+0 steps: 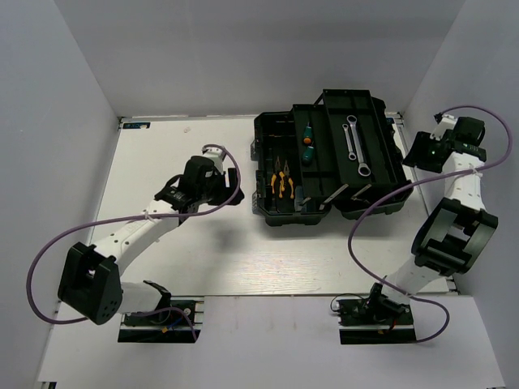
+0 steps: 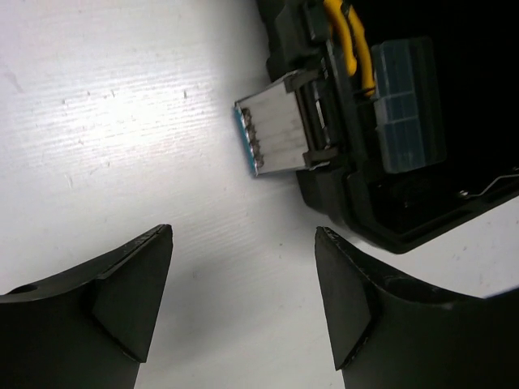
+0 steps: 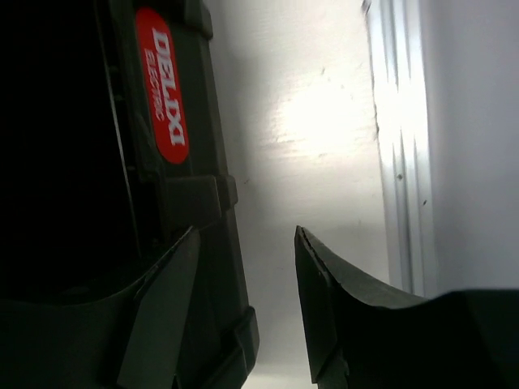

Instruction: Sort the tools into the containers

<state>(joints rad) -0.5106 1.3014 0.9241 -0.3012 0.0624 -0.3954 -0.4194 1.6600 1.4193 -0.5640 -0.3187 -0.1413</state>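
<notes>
White table (image 1: pixel 203 251) runs between spread left hand (image 2: pixel 243 233) and toolbox (image 1: pixel 261 154); spread right hand (image 3: pixel 246 235) beside its edge.

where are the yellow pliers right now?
Top view: the yellow-handled pliers lie inside the open toolbox, in its left section near the front edge, nearer the arms than the green-handled screwdrivers and left of the wrenches.

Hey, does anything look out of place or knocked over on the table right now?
Nothing stands out. The pliers, screwdrivers and wrenches all lie inside the open toolbox, and the left gripper and right gripper are open, holding nothing.
</notes>
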